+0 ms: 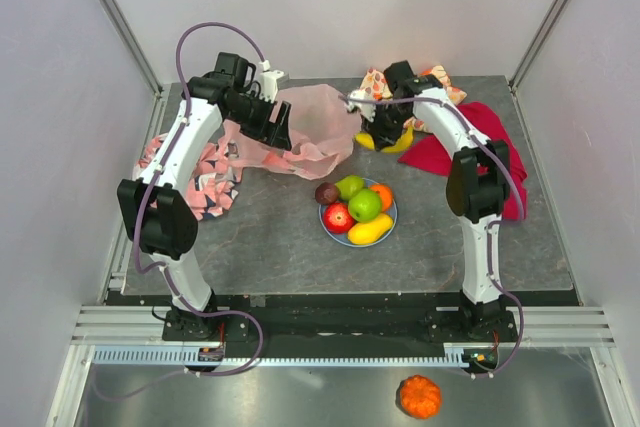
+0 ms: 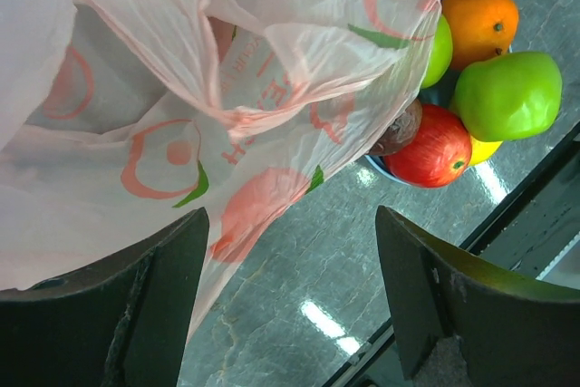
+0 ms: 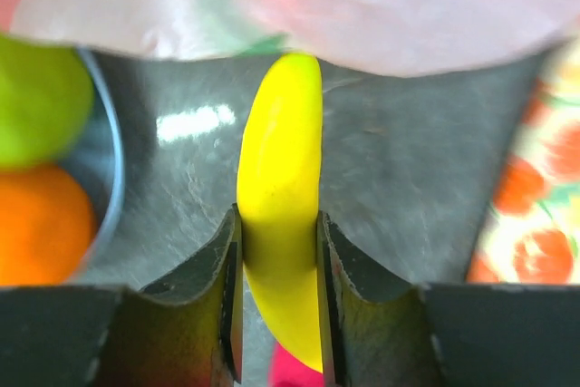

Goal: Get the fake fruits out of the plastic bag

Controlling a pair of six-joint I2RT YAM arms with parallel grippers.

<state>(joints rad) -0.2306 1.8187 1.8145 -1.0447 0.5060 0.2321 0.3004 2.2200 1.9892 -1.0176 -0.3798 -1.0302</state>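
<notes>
Banana (image 3: 281, 178) is sitting pinched in the R claw (image 3: 279, 305), both fingers (image 3: 227, 305) pressing on its sides, lower end poking out below. In top view it's at 12–1 o'clock of the plate (image 1: 332, 234); can't tell if it's touching the tabletop (image 1: 280, 247). Bag (image 1: 310, 127) is lying crumpled at 11 o'clock of the plate, near its rim. L claw (image 2: 290, 224) is standing spread wide at the bag's 9 o'clock edge, w/ the film draping against one finger, nothing pinched. Other fruits are sitting on the plate: red apple (image 1: 338, 217), green apple (image 1: 364, 205), pear (image 1: 349, 185), orange (image 1: 381, 195), yellow fruit (image 1: 370, 230) at 5 o'clock, dark fruit (image 1: 327, 193) at the 10 o'clock rim. Red cloth (image 1: 490, 147) is lying at 2 o'clock of the plate, fruit-print cloth (image 1: 376, 82) at 12, behind the R claw, pink-black cloth (image 1: 205, 187) at 9. Small pumpkin (image 1: 420, 397) is lying at 5 o'clock, off the tabletop, in front of the arm bases.
</notes>
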